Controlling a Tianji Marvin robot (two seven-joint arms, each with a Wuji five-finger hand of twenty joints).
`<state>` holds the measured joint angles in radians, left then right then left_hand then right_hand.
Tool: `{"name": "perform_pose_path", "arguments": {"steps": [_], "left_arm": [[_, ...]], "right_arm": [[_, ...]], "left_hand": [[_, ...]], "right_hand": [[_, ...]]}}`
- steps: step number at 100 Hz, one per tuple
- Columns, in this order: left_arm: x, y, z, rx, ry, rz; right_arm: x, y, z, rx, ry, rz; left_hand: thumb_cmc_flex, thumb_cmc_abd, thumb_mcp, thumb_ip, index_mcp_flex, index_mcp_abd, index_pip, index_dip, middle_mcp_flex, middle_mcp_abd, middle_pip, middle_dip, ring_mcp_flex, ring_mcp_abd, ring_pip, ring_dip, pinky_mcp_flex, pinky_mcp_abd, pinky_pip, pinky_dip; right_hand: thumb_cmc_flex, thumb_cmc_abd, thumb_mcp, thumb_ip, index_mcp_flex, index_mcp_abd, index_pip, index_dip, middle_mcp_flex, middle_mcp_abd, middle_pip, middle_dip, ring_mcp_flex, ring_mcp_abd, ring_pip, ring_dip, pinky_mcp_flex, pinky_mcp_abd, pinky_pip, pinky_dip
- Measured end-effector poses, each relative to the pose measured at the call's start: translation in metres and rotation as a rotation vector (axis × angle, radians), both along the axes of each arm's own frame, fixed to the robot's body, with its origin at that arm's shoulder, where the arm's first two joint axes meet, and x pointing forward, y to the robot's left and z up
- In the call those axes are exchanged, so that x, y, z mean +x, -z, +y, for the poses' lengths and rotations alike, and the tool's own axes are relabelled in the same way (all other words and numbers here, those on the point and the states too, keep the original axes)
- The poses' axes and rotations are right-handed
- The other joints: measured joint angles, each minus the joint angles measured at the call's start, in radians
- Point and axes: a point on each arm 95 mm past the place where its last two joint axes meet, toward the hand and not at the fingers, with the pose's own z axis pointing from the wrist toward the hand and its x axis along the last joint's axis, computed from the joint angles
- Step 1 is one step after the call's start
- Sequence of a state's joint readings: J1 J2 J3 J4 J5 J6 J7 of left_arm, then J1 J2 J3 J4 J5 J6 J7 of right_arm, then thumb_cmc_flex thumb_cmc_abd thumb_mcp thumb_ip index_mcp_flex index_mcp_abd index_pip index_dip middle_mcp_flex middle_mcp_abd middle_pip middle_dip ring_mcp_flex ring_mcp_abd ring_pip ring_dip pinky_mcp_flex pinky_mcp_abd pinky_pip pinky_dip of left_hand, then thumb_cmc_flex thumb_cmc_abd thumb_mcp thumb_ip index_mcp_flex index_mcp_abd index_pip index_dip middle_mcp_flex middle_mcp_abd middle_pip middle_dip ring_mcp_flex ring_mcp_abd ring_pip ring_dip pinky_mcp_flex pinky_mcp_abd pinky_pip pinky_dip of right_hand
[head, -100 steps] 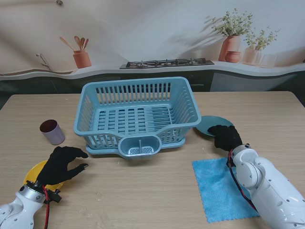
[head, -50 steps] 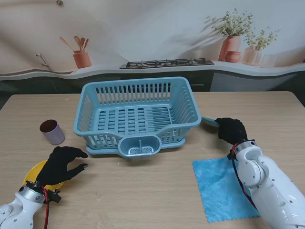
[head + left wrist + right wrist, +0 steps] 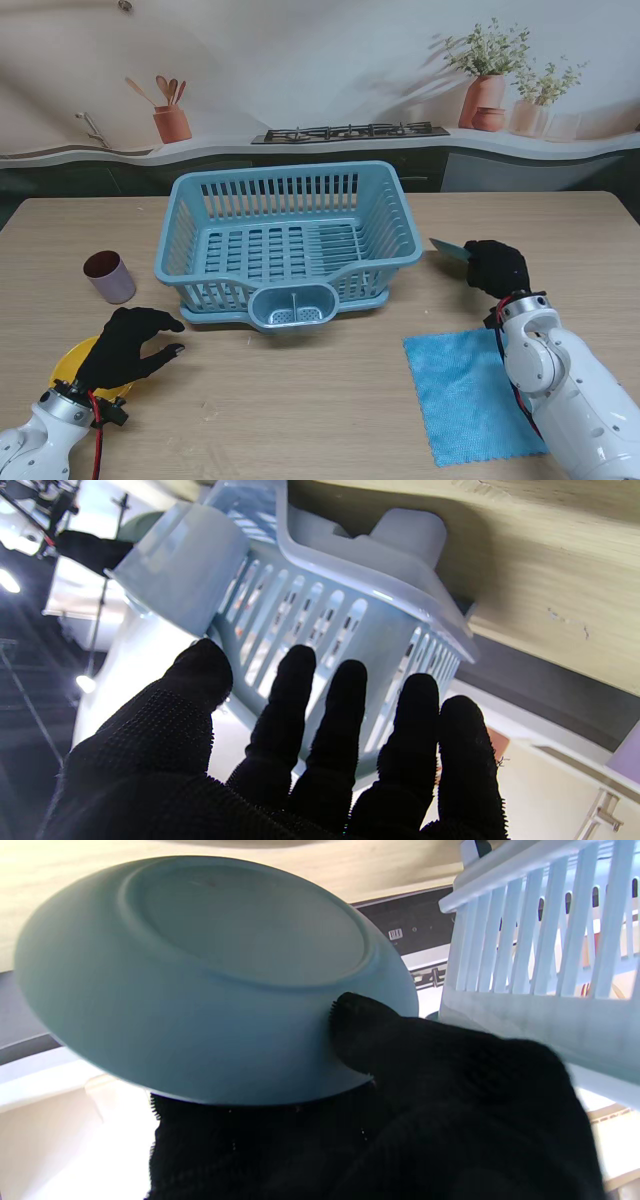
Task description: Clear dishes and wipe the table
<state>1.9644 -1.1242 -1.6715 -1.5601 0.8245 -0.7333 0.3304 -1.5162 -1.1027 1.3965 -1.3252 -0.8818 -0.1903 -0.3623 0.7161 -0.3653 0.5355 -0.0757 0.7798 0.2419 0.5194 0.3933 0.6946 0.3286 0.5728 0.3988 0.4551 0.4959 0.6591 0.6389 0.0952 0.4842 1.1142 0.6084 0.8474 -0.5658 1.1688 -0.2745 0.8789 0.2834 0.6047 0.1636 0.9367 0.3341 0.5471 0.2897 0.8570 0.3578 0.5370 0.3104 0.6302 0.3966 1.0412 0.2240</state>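
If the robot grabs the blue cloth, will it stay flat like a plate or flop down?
The blue cloth will probably flop: it lies thin and flat against the table, and its edges look soft. It also looks light, so a push might make it slide or bunch up. The teal plate in the right hand keeps its shape.

Teal plate [image 3: 449, 249] tilted, lifted beside rack [image 3: 288, 240]; yellow plate [image 3: 74, 360] seemingly flat.

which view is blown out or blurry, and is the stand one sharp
Stand view: evenly lit and sharp, soft shadows under the light blue plastic dish rack. Left wrist view: glare washes out the background behind the left hand. Right wrist view: overexposed background, the close teal round plate slightly soft.
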Motion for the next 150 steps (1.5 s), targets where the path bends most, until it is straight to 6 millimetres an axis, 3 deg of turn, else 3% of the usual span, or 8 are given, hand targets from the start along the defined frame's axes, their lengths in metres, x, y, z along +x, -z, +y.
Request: {"name": "perform_pose_path", "arguments": {"steps": [79,123,150], "left_arm": [[0.000,0.002,-0.001,0.006,0.004,0.010],[0.006,0.003,-0.004,0.012,0.012,0.039],[0.006,0.002,-0.003,0.015,0.011,0.028]], "right_arm": [[0.008,-0.064,-0.006,0.029,-0.078,-0.180],[0.019,-0.117,0.017,0.065,-0.195,-0.223],[0.026,-0.146,0.043,0.092,-0.278,-0.227]], "left_hand": [[0.000,0.001,-0.002,0.000,0.000,0.000,-0.002,0.000,0.000,0.000,0.000,0.000,0.000,0.000,0.000,0.000,0.000,0.000,0.000,0.000],[0.000,0.013,-0.011,0.000,0.000,0.000,-0.002,0.000,0.000,0.000,0.000,0.000,0.000,0.000,-0.001,0.000,0.000,0.000,0.000,0.000],[0.000,0.014,-0.011,0.000,0.000,0.000,-0.002,0.000,0.000,0.000,0.000,0.000,0.000,0.000,-0.001,0.000,0.000,0.000,0.000,0.000]], "right_hand": [[0.000,-0.012,0.000,-0.012,0.011,0.014,0.016,-0.003,0.018,0.012,0.011,0.000,0.033,0.001,0.023,0.011,0.033,0.007,0.045,-0.025],[0.000,-0.012,0.000,-0.023,0.011,0.017,0.024,-0.004,0.022,0.014,0.011,0.000,0.040,0.001,0.027,0.011,0.035,0.009,0.062,-0.027],[-0.001,-0.012,0.000,-0.023,0.011,0.017,0.025,-0.004,0.031,0.014,0.014,0.000,0.051,0.002,0.027,0.011,0.043,0.009,0.063,-0.027]]}}
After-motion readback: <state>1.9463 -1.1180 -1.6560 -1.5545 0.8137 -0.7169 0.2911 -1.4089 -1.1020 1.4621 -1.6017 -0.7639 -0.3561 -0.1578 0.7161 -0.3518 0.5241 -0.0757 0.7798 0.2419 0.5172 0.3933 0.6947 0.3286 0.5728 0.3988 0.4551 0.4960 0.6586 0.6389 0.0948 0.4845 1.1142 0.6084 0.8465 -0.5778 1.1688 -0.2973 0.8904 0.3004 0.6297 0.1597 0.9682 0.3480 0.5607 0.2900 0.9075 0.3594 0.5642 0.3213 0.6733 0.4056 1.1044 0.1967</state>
